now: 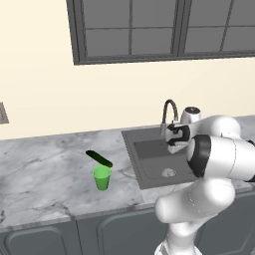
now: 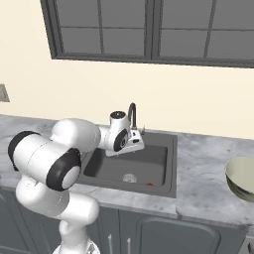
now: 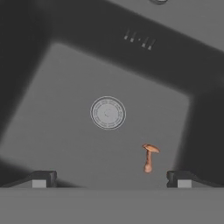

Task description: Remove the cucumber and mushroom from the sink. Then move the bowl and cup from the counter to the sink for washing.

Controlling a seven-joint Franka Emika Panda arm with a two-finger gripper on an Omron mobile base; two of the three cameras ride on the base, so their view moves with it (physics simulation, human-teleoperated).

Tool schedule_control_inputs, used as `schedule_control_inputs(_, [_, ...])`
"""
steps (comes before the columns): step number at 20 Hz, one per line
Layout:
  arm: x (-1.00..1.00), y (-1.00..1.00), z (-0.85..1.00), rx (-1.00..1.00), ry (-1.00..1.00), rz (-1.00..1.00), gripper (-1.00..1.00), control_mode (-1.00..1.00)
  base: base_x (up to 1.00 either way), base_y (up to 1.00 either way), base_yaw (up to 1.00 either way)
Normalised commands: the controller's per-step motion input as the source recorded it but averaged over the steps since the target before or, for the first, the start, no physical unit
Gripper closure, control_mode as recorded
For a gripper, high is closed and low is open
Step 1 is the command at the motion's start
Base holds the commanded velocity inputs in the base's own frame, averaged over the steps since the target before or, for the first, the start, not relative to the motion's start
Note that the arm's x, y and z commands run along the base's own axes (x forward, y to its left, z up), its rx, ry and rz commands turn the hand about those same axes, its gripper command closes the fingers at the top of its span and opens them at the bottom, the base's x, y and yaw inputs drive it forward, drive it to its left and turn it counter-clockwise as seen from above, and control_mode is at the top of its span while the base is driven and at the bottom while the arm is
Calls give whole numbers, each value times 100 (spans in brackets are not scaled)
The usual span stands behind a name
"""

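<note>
My gripper [image 3: 111, 179] hangs open above the dark grey sink [image 3: 61, 135], nothing between its fingertips [image 3: 43, 178]. The small orange-brown mushroom [image 3: 149, 157] lies on the basin floor, just inside the right fingertip and off to the side of the round drain [image 3: 108, 113]. From the base, the gripper [image 1: 174, 147] [image 2: 135, 147] sits over the basin near the faucet [image 1: 169, 112], and the mushroom [image 2: 150, 184] is a tiny speck at the sink's front. The dark green cucumber [image 1: 98, 158] lies on the counter [image 1: 45, 169] left of the sink [image 1: 128, 144], right behind the upright green cup [image 1: 102, 177]. The bowl [image 2: 242, 178] rests on the counter at far right.
The curved faucet [image 2: 132, 113] rises at the sink's back edge, close to the hand. A window [image 1: 164, 27] fills the wall above. Dark cabinet doors [image 2: 163, 235] run under the counter [image 2: 203, 168]. A wall outlet [image 1: 2, 113] is at far left.
</note>
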Motion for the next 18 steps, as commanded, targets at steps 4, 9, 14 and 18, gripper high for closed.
schedule_control_inputs(4, [0,-5,-12,0,4,0,-100,-100,0,0,0])
schedule_control_inputs(9, [0,-4,-10,0,2,0,-100,-100,0,0,0])
schedule_control_inputs(14, [2,-5,-9,0,5,0,-100,-100,0,0,0])
schedule_control_inputs(18, [1,-9,-5,0,1,0,-100,-100,0,0,0])
